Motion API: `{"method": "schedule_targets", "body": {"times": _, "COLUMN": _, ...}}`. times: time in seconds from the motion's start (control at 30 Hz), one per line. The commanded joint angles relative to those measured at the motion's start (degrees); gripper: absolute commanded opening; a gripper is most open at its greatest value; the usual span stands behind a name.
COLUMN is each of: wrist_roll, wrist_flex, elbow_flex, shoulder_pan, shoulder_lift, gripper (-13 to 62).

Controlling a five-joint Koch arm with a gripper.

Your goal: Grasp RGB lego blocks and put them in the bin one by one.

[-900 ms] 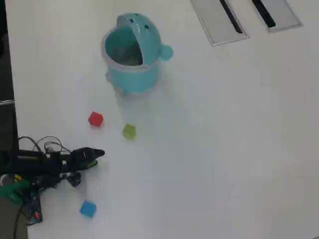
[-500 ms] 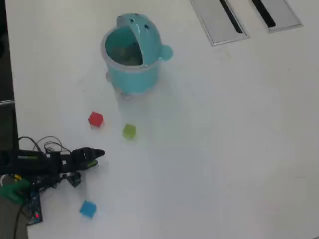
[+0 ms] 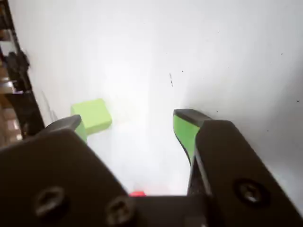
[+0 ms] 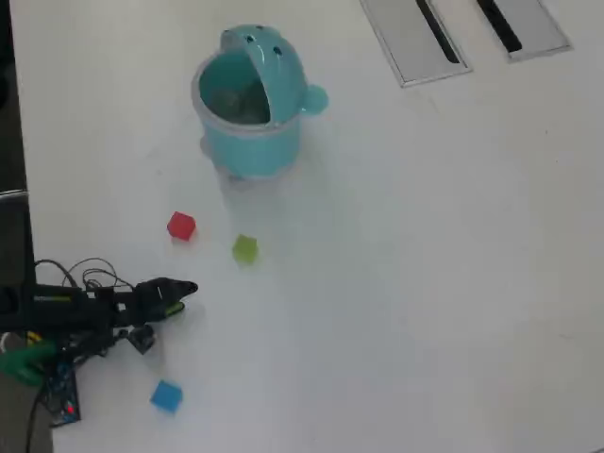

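In the overhead view the teal bin [image 4: 247,142] stands at the upper left with its domed lid [image 4: 276,64] tipped back and its mouth open. Below it lie the red block [image 4: 180,226] and the yellow-green block [image 4: 244,248]. The blue block [image 4: 166,395] lies near the bottom left. My gripper [image 4: 189,288] lies low at the left, pointing right, short of the red and yellow-green blocks. In the wrist view my gripper [image 3: 130,120] is open with bare table between its green pads [image 3: 185,130]. The yellow-green block [image 3: 92,115] sits just beyond the left jaw's tip.
Two flat grey panels [image 4: 415,42] with dark slots lie at the top right in the overhead view. Cables and a circuit board [image 4: 58,396] clutter the arm's base at the left edge. The table's left edge [image 4: 17,142] borders a dark strip.
The arm has not moved in the overhead view. Blocks and bin lie where they were.
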Motion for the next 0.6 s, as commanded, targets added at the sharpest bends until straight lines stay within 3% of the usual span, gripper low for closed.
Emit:
{"method": "schedule_targets", "body": {"times": 0.0, "wrist_roll": -0.70, "wrist_flex": 3.96, "elbow_flex": 4.13, "shoulder_pan": -0.35, "shoulder_lift": 3.16, "gripper": 34.0}}
{"method": "schedule_targets", "body": {"times": 0.57, "wrist_roll": -0.97, "wrist_flex": -9.49, "elbow_flex": 3.87, "shoulder_pan": -0.70, "shoulder_lift": 3.43, "gripper": 33.8}}
